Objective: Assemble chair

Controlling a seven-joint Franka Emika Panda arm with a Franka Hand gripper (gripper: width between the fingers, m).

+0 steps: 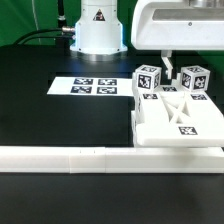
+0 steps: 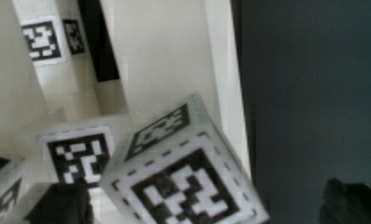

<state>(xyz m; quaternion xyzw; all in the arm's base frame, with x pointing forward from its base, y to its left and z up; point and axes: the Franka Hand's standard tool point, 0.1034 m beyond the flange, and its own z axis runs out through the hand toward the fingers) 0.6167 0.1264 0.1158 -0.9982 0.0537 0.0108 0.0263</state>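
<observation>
The chair's white plastic pieces lie bunched at the exterior view's right. A flat slab (image 1: 182,122) sits in front, with two square posts (image 1: 148,80) (image 1: 194,78) standing tag-faced behind it. My gripper (image 1: 166,62) hangs at the right-hand post. In the wrist view a tagged post end (image 2: 185,178) fills the space between the dark fingertips (image 2: 57,206). The gripper (image 2: 203,206) is open, its jaws wide apart and clear of the post's sides. More tagged white pieces (image 2: 57,45) show beyond it.
The marker board (image 1: 92,87) lies flat on the black table, left of the pieces. A long white border rail (image 1: 100,157) runs along the front. The robot's base (image 1: 97,30) stands at the back.
</observation>
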